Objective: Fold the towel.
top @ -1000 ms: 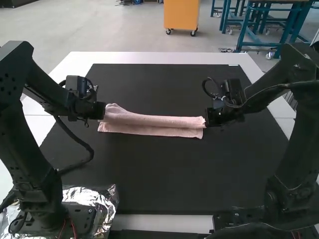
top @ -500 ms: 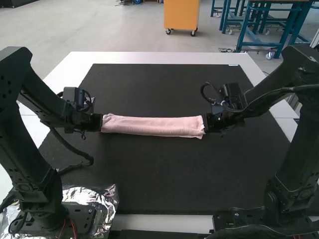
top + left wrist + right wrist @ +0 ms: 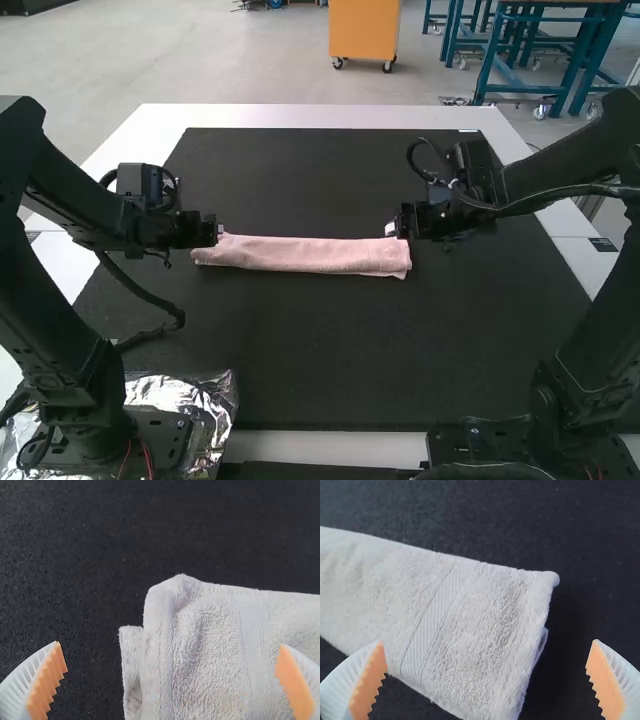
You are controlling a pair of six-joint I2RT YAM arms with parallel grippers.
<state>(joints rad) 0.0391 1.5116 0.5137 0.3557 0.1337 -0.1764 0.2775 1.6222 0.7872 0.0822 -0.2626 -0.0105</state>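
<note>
Pink towel [image 3: 304, 254] of looped terry cloth, rough and matt, crossed by a smoother ribbed woven band [image 3: 434, 621]. It lies on a matt black, finely grainy mat [image 3: 330, 350]. Crinkled, shiny silver foil [image 3: 190, 398]; smooth white desk [image 3: 330, 116].

Pink towel [image 3: 305, 255], folded into long strip

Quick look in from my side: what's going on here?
Two robot arms are at work on folding a pink towel. It lies as a long, narrow folded strip across the black mat. The left pincer is open by one end, the right pincer open by the other; neither grips the cloth.
</note>
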